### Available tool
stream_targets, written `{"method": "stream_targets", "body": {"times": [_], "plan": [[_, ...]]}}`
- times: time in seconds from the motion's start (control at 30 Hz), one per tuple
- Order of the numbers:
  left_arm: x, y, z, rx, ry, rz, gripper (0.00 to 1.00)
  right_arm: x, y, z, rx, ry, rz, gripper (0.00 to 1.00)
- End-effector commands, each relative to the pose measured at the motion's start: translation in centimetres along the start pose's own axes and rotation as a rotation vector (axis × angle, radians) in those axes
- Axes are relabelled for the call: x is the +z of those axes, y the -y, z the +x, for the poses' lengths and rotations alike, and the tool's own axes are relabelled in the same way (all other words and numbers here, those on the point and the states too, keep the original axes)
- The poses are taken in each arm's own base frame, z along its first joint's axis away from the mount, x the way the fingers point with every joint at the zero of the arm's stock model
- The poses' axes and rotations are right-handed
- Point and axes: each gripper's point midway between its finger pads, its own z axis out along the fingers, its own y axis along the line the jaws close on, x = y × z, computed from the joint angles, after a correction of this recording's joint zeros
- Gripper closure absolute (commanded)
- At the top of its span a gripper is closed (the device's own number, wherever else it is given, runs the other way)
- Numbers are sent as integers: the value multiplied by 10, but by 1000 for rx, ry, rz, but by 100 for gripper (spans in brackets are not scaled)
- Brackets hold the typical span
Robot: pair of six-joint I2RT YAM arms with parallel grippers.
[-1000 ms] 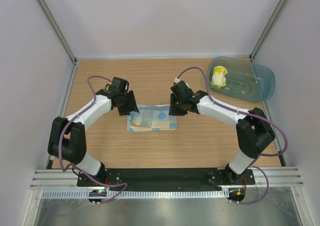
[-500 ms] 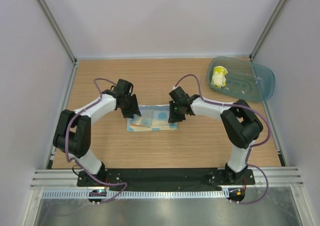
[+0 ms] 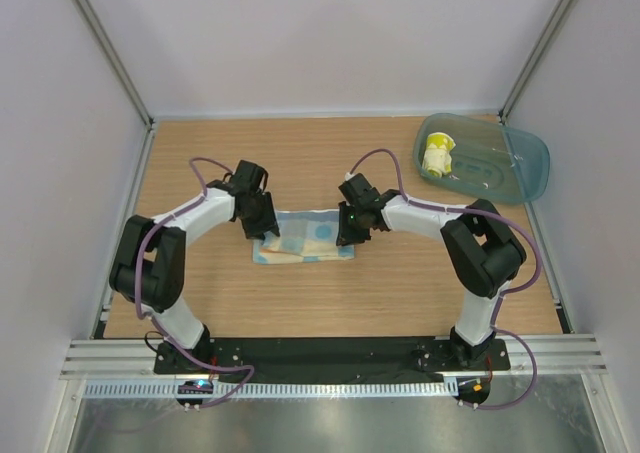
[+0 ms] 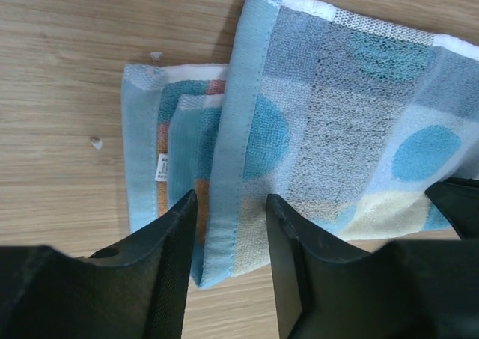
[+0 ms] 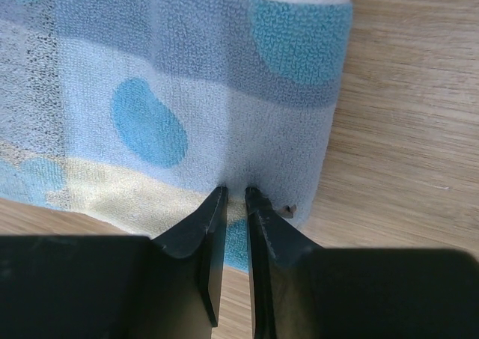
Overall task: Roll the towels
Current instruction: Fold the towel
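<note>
Mid-worktop, flat and folded in layers: light blue towel (image 3: 305,238), long axis running from left edge toward right edge. Bundled up in the translucent teal tray (image 3: 520,163) at the far right corner: yellow towel (image 3: 437,155), apparently rolled already. Over the blue towel's left end, left pincer (image 4: 228,204), jaws about half apart, straddling the folded hem without squeezing it. On the right end, right pincer (image 5: 236,197), jaws nearly together, tips down on the cloth just inside its edge; cannot tell whether pinching fabric or merely touching. One arm per end, equally near. Probably next: gripping both ends, then rolling across the short axis.
</note>
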Motion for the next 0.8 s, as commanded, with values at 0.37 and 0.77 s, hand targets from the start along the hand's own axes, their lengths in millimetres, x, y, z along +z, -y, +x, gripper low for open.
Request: {"method": "stream_targets", "body": {"times": [0.37, 0.77], "plan": [[-34, 15, 3, 48, 59, 95, 100, -6, 2, 0, -21, 5, 8, 77], [-41, -31, 33, 32, 131, -106, 100, -23, -8, -12, -39, 16, -5, 55]]}}
